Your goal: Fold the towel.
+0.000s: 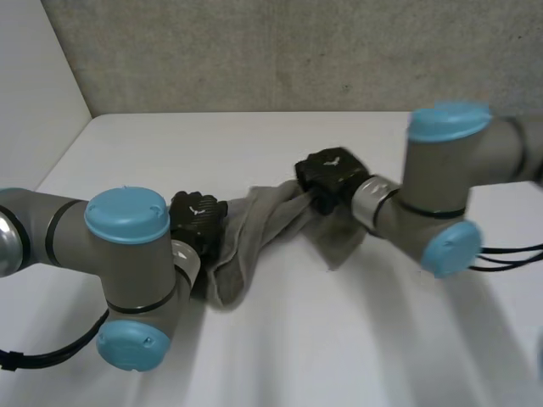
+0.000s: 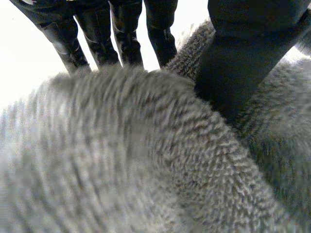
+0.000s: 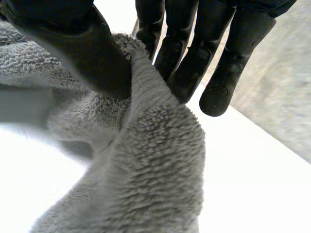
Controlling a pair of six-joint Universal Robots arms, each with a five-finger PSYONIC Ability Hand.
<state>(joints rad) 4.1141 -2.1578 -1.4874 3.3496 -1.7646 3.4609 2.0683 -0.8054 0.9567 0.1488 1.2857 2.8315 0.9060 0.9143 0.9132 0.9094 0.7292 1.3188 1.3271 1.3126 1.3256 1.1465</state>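
Grey terry towel hangs bunched between my two hands over the white table, its slack folds appearing to rest on the surface. At one end the left hand clamps the cloth: in its wrist view the thumb presses into the pile against the straight fingers behind it. At the other end the right hand pinches a rolled edge between thumb and fingers, one finger riding free of the cloth. I judge the fold barely begun, since the towel is roped rather than flat. To do this step well I would draw the hands apart until the held edge runs straight, lift both evenly so nothing drags, and lay it down square before either pinch loosens. Uneven tension risks a twisted fold.
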